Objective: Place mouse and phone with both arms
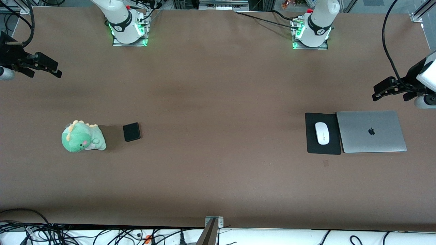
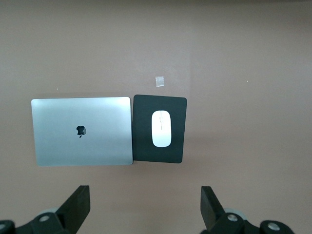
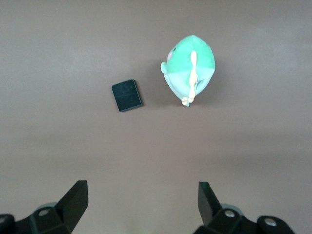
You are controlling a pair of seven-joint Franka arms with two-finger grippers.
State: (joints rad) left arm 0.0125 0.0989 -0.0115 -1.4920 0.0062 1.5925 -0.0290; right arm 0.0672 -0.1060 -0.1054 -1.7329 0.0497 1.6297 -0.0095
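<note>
The white mouse (image 1: 322, 133) (image 2: 161, 128) lies on a black pad (image 1: 311, 143) (image 2: 144, 146) toward the left arm's end of the table. The small black phone (image 1: 131, 132) (image 3: 126, 95) lies flat on the bare table toward the right arm's end. My left gripper (image 1: 374, 93) (image 2: 145, 195) hangs open and empty over bare table by the laptop. My right gripper (image 1: 58, 69) (image 3: 143, 192) hangs open and empty over bare table at its own end. Neither gripper touches anything.
A shut silver laptop (image 1: 371, 131) (image 2: 83, 130) lies against the pad, on its side toward the table's end. A green plush dinosaur (image 1: 82, 137) (image 3: 189, 68) stands beside the phone. A small pale tape patch (image 2: 159, 80) marks the table near the pad.
</note>
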